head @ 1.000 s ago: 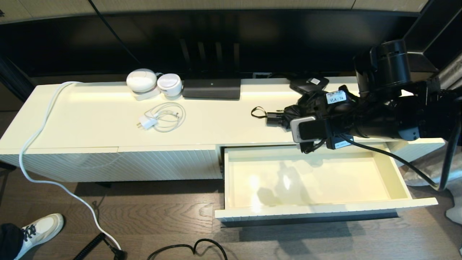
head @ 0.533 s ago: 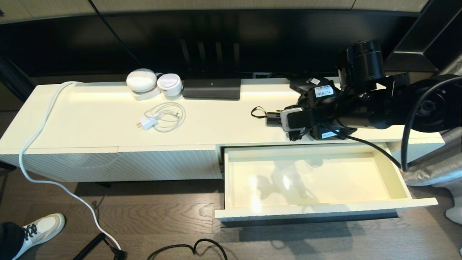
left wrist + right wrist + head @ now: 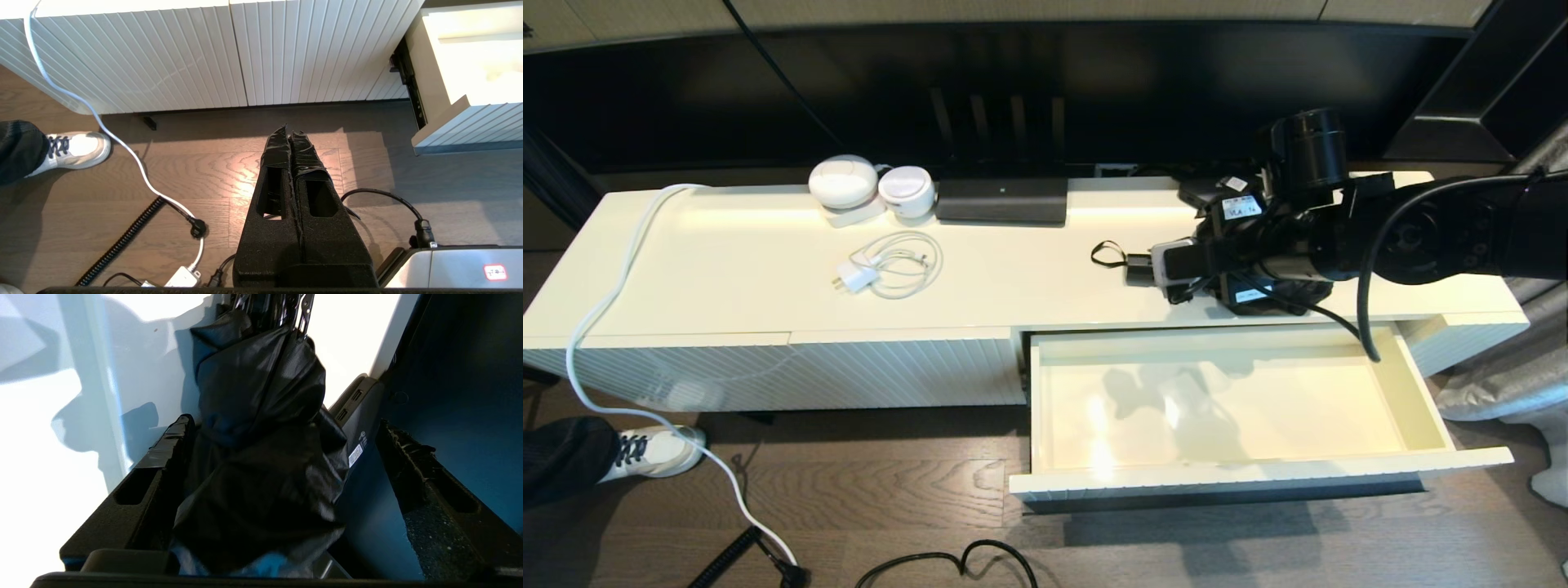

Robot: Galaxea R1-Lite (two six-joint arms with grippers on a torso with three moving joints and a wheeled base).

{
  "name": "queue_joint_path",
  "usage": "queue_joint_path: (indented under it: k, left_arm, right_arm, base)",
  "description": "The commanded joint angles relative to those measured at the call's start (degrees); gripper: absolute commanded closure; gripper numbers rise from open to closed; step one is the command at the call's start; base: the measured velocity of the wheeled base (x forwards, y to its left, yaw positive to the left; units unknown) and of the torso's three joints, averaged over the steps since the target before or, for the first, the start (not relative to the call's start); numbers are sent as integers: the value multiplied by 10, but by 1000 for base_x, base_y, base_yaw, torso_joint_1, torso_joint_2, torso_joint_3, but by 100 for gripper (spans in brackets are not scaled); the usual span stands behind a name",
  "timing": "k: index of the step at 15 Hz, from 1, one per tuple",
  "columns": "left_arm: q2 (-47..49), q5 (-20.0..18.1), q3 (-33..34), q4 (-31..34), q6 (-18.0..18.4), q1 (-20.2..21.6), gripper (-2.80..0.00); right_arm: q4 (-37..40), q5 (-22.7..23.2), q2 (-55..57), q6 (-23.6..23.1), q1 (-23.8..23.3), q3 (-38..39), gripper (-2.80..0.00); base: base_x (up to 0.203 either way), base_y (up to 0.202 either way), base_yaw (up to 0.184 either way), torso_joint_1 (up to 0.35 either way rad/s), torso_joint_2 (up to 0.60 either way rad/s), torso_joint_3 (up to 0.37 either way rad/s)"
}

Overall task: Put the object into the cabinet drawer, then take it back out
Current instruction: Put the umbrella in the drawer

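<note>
a: where's the right pincer and how does it stand?

b: right of centre in the head view, low over the surface. its jaws are spread wide, one on each side of the umbrella, not pressing it.

a: and the umbrella itself?

b: lying on the surface, its handle and wrist loop pointing toward the frame's left. the drawer stands open and bare just below it.

a: what could go wrong?

b: i'd judge the loose fabric could bunch, so a close might catch cloth only and let it slip. the flat black box sits close behind and could be nudged.

a: the left pincer?

b: shut, parked above the floor.
</note>
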Motion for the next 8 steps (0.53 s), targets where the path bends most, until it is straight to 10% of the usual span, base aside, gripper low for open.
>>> queue_joint_path:
  k: [1, 8]
  left_arm:
    - [1, -1, 1, 0, 0, 0, 0]
    - [1, -1, 1, 0, 0, 0, 0]
  right_arm:
    - [1, -1, 26, -4, 0, -20, -280]
    - [0, 0, 81, -3, -1, -64, -280]
  base:
    - [0, 0, 0, 0, 0, 0]
    - [0, 0, 0, 0, 0, 0]
